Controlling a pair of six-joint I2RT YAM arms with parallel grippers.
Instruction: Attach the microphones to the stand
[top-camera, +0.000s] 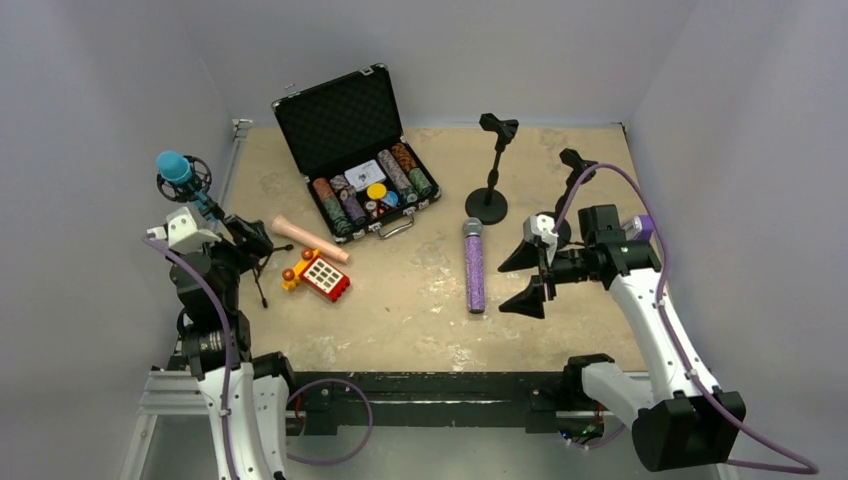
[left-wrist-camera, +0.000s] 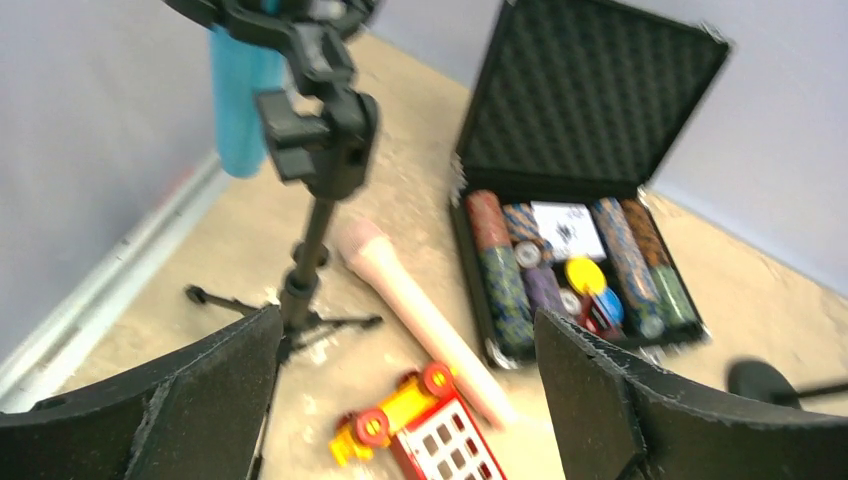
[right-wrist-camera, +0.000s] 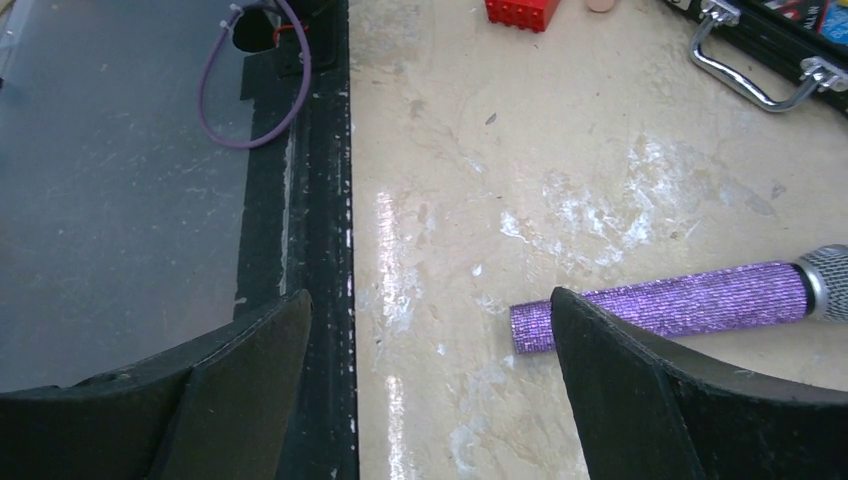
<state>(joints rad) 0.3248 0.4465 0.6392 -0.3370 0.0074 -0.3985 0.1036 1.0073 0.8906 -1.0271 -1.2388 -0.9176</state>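
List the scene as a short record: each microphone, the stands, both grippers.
blue microphone: in the holder of the tripod stand, far left
peach-pink microphone: lying flat beside the red toy
purple microphone: lying flat near the right gripper
round-base stand: clip empty
left gripper: open, holding nothing
right gripper: open, holding nothing

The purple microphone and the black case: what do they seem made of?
Purple microphone: glittery, grainy wrap, probably over plastic; silver mesh head looks metal. Black case: lid lined with matte dimpled foam; handle shines like chromed metal.
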